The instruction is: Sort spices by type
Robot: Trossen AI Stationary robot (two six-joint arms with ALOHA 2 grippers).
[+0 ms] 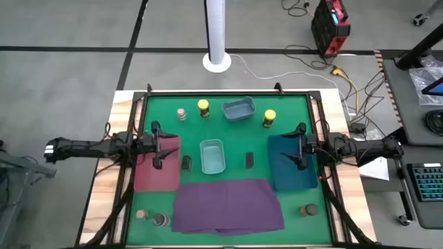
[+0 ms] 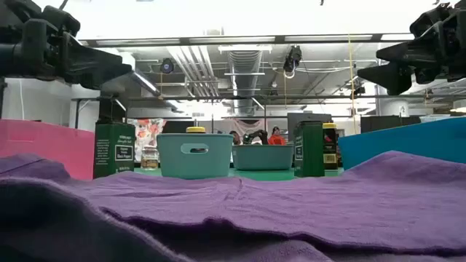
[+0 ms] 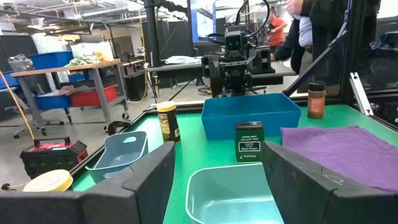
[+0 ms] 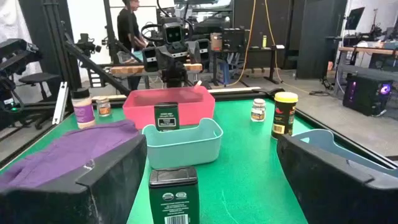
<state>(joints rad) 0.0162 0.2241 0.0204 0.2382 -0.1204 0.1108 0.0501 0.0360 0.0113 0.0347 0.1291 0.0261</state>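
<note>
Spices lie scattered over the green table (image 1: 228, 135), none of them held. At the near-left corner stand 2 small jars, a brownish-topped jar (image 1: 141, 214) and just to its right a dark-topped jar (image 1: 160, 220). The left gripper (image 1: 156, 146) hangs above the red tray (image 1: 156, 176) at the left side, its fingers (image 3: 134, 186) partly open with nothing between them. At the far left sits a pink-topped jar (image 1: 181, 114), and just to its right a yellow-lidded jar (image 1: 203, 107). A dark flat tin (image 1: 186, 163) stands between the red tray and the pale blue bin (image 1: 212, 156) at the table's middle; in the low view it shows as a green upright tin left of that bin. A purple cloth (image 1: 227, 204) covers the near middle. At the far side, a second blue bin (image 1: 238, 109) rests tilted, right of the yellow-lidded jar. Right of the middle bin stands a second dark tin (image 1: 249, 160), near the blue tray (image 1: 291, 173). A second yellow-lidded jar (image 1: 269, 118) stands far right, beyond that tray. The right gripper (image 1: 300, 146) hangs over the blue tray, its fingers (image 4: 109, 174) parted wide and gripping nothing. At the near-right corner stands 1 brown-topped jar (image 1: 308, 209), apart from the cloth.
</note>
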